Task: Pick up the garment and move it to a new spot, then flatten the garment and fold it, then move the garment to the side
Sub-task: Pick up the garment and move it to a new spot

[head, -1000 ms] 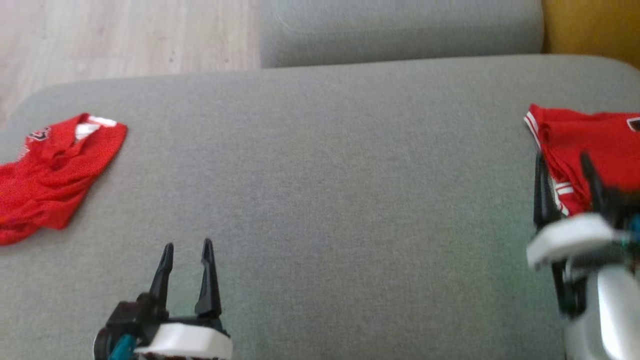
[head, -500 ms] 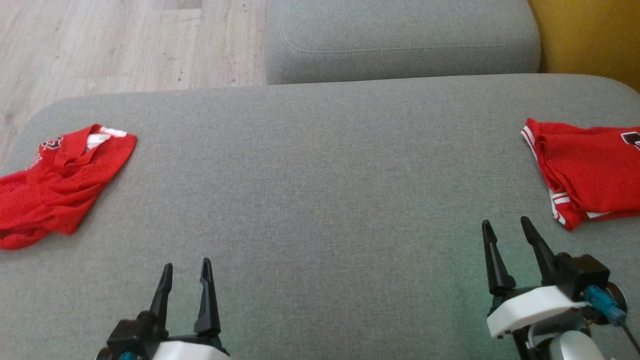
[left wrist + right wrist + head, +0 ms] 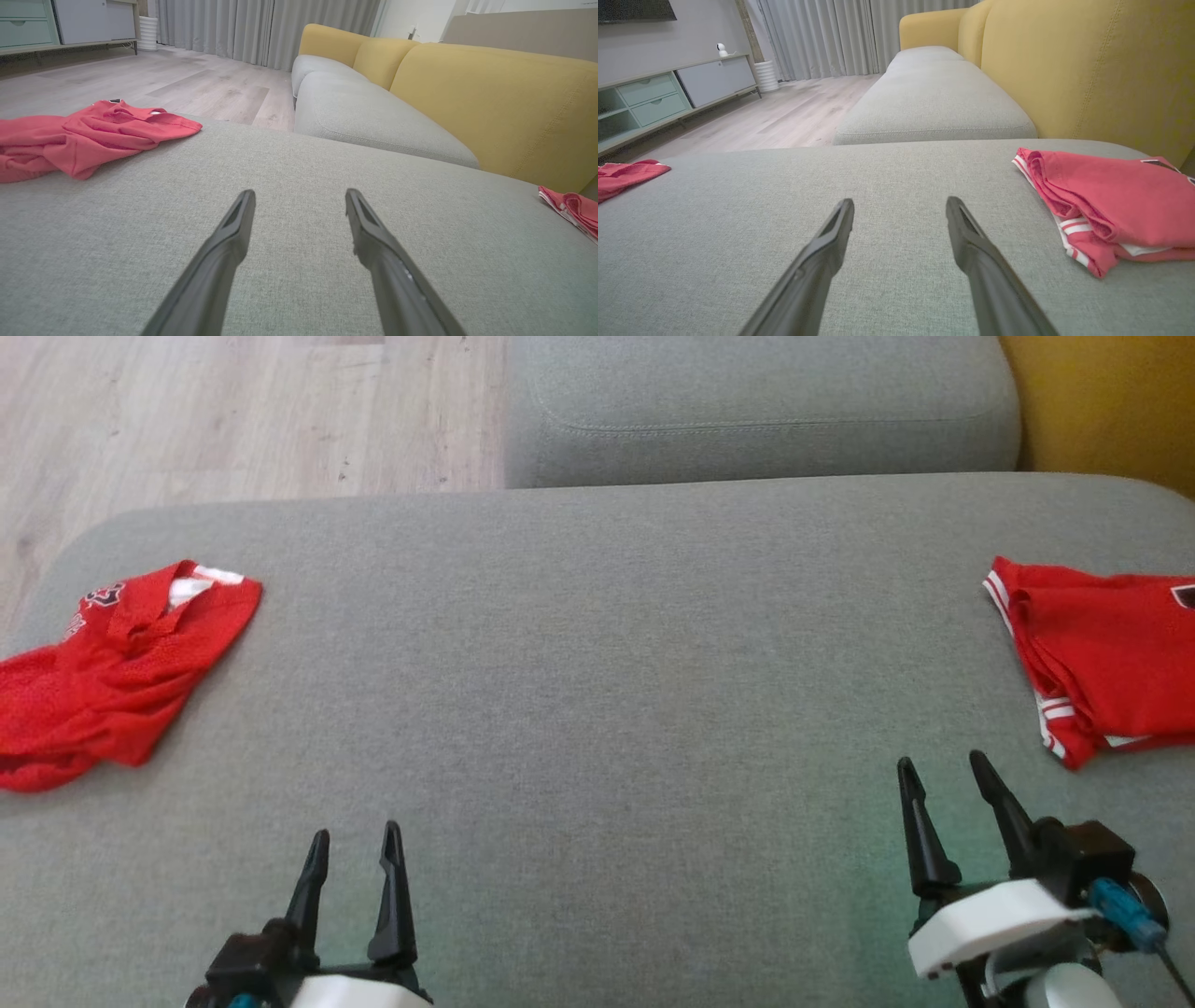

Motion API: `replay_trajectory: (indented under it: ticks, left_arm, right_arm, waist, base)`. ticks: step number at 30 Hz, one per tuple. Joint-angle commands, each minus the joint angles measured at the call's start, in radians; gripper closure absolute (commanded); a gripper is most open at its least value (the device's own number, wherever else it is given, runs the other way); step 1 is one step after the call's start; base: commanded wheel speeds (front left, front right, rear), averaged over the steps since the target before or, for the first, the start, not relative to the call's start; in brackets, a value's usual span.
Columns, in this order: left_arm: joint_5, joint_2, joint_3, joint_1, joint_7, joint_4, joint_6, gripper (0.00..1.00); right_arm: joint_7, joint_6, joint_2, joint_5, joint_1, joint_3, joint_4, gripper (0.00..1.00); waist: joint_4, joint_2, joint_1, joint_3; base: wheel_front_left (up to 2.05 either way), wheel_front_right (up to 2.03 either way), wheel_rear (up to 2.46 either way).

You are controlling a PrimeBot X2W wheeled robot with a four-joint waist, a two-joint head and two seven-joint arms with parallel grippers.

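A crumpled red garment [image 3: 112, 672] lies at the left end of the grey seat cushion [image 3: 597, 663]; the left wrist view has it at the upper left [image 3: 84, 135]. A second red garment [image 3: 1111, 653], folded with white stripes along its edge, lies at the right end [image 3: 1111, 200]. My left gripper [image 3: 356, 831] is open and empty near the front edge, well right of the crumpled garment [image 3: 300, 193]. My right gripper [image 3: 941, 761] is open and empty, just in front and left of the folded garment [image 3: 900, 200].
A second grey cushion [image 3: 747, 411] adjoins the far edge. The yellow backrest [image 3: 1102, 401] rises at the right. Wood floor [image 3: 187, 411] lies beyond the cushion's left and far-left edges. A low cabinet [image 3: 654, 98] stands across the room.
My right gripper has drawn back from the folded garment's near edge to the lower left, empty. The head camera shifted slightly. The left gripper has hardly moved.
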Motion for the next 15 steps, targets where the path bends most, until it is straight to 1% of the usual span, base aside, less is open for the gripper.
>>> replay_trajectory:
  ticks: [1, 3, 6, 10, 15]
  left_arm:
    - [0.009, 0.003, 0.025, -0.044, -0.011, -0.022, -0.002, 0.0]
    - [0.01, 0.002, 0.023, -0.048, -0.011, -0.022, -0.001, 0.0]
    - [0.014, 0.002, 0.021, -0.057, -0.01, -0.024, 0.001, 0.0]
    - [0.016, 0.009, 0.025, -0.062, -0.009, -0.024, 0.004, 0.0]
    - [0.016, 0.023, 0.035, -0.06, -0.008, -0.032, 0.009, 0.0]
  right_arm:
    - [-0.008, -0.001, -0.006, 0.009, -0.018, 0.017, -0.031, 0.0]
    - [-0.01, -0.001, -0.006, 0.009, -0.016, 0.012, -0.032, 0.0]
    - [-0.014, -0.001, -0.006, 0.004, -0.015, 0.003, -0.037, 0.0]
    - [-0.021, -0.001, -0.006, 0.005, -0.015, -0.002, -0.044, 0.0]
    - [-0.024, -0.001, -0.006, 0.01, -0.018, 0.011, -0.047, 0.0]
  waist:
    - [0.01, -0.0001, 0.0, 0.002]
    - [0.027, -0.0001, 0.0, 0.004]
    - [0.076, -0.0001, 0.0, 0.007]
    - [0.18, -0.0001, 0.0, 0.004]
    - [0.329, -0.0001, 0.0, 0.002]
  base:
    - [0.0, 0.0, 0.0]
    - [0.0, 0.0, 0.0]
    - [0.0, 0.0, 0.0]
    - [0.0, 0.0, 0.0]
    - [0.0, 0.0, 0.0]
